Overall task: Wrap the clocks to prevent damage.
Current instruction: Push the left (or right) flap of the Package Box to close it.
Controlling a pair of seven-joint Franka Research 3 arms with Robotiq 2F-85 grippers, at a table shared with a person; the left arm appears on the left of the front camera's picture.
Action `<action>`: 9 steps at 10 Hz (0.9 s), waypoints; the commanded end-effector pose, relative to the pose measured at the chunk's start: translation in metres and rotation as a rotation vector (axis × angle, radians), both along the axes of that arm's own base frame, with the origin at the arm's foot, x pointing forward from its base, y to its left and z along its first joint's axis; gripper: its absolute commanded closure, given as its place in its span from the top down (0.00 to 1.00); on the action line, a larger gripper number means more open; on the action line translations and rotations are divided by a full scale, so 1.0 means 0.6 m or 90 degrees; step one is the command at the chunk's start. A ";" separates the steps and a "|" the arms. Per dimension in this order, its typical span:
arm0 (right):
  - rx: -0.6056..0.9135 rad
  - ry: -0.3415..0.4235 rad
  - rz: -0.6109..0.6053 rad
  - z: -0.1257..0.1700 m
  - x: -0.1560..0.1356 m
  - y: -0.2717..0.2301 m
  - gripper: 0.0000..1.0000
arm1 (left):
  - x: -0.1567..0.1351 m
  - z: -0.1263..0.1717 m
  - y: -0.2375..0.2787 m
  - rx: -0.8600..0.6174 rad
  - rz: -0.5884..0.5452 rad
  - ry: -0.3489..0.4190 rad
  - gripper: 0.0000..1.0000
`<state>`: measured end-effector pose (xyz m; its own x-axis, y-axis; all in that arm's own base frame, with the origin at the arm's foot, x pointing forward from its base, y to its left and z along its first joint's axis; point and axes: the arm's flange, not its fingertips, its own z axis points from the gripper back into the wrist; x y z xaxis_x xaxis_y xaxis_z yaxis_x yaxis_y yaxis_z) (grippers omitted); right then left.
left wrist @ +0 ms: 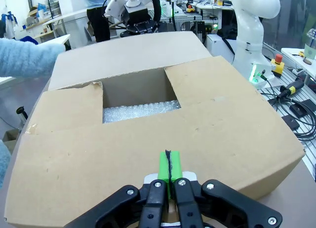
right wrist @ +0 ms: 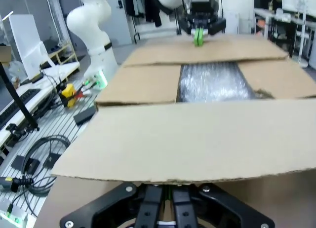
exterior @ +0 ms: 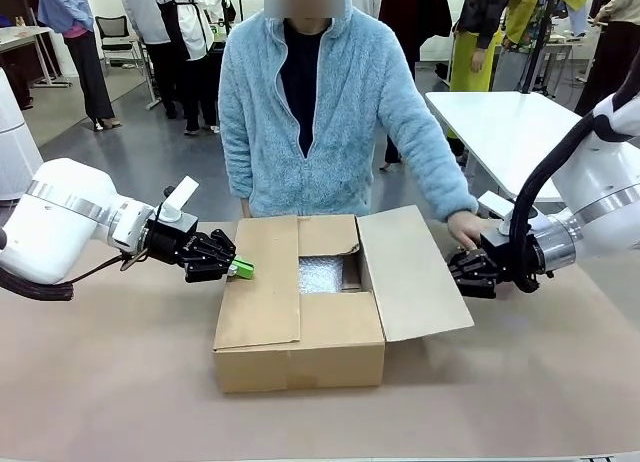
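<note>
Bubble-wrapped clocks in cardboard box; bundle prob. light, soft outside, fragile w/in; lift by both ends; left gripper, right gripper pressed together.

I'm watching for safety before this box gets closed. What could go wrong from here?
1. The person's hand is close beside the shut right gripper; a push on the raised right flap might pinch it.
2. The shut left gripper sits at the left flap edge; pressing harder might buckle that flap onto the bubble-wrapped bundle.
</note>
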<state>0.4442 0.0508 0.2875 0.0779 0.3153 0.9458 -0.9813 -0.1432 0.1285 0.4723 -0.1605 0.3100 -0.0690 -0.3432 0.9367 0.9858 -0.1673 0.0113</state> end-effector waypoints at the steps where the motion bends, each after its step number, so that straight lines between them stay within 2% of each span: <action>1: 0.077 -0.044 -0.028 0.015 -0.001 0.006 0.01 | 0.000 -0.005 -0.002 0.004 0.001 0.000 0.00; 5: 0.140 -0.064 -0.020 0.028 -0.008 0.057 0.01 | 0.000 -0.005 -0.002 0.004 0.001 0.000 0.00; 7: 0.140 -0.059 -0.007 0.024 -0.011 0.095 0.01 | 0.000 -0.005 -0.002 0.004 0.001 0.000 0.00; 9: 0.139 -0.073 -0.002 0.030 -0.008 0.137 0.01 | 0.000 -0.005 -0.002 0.004 0.001 0.000 0.00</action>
<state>0.4383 0.1211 0.3056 -0.0034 0.1089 0.9940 -0.9833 -0.1813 0.0165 0.4723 -0.1605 0.3100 -0.0689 -0.3430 0.9368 0.9858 -0.1674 0.0112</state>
